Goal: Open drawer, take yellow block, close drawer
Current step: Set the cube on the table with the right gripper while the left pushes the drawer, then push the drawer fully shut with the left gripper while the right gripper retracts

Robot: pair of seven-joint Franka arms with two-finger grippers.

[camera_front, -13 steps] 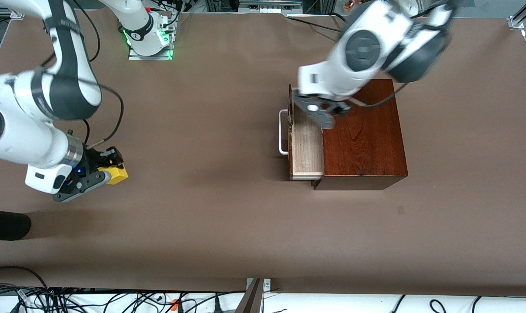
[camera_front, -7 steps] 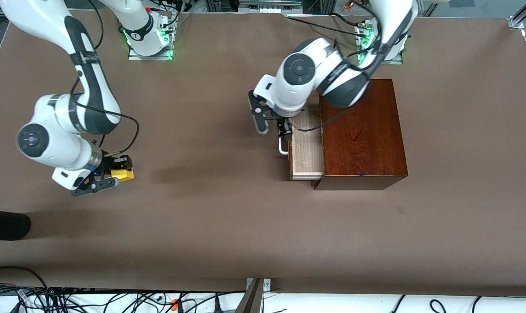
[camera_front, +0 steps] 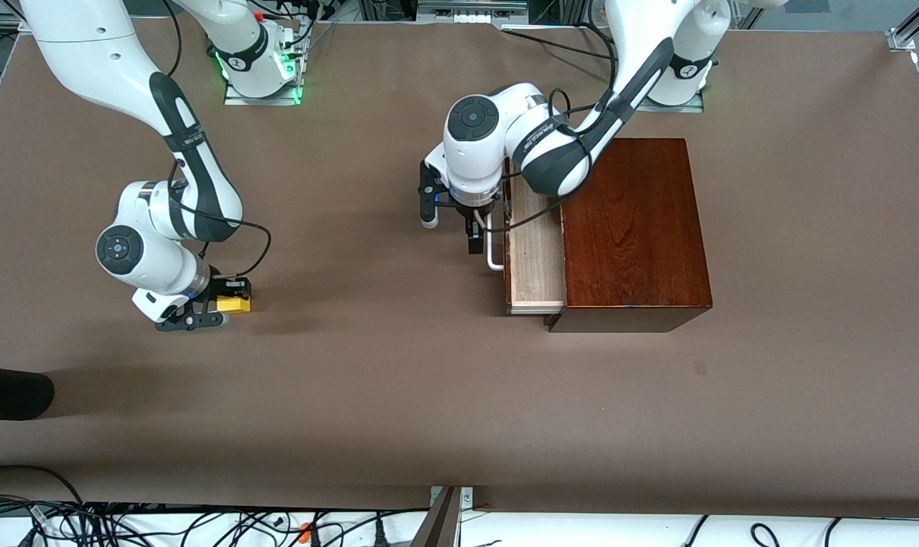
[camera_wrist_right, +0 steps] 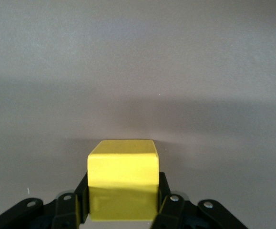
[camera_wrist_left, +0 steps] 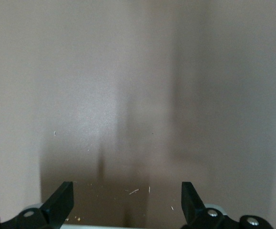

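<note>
Drawer (camera_front: pixel 536 251) part open, pale interior showing; yellow block (camera_front: pixel 237 305) low over table, right arm's end.

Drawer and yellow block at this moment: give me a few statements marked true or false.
1. The drawer stands partly pulled out of the wooden box. True.
2. The yellow block lies inside the drawer. False: the right gripper is shut on it, toward the right arm's end of the table.
3. The left gripper is open. True.
4. The left gripper holds the white handle. False: it holds nothing and hangs in front of the drawer beside the handle.
</note>
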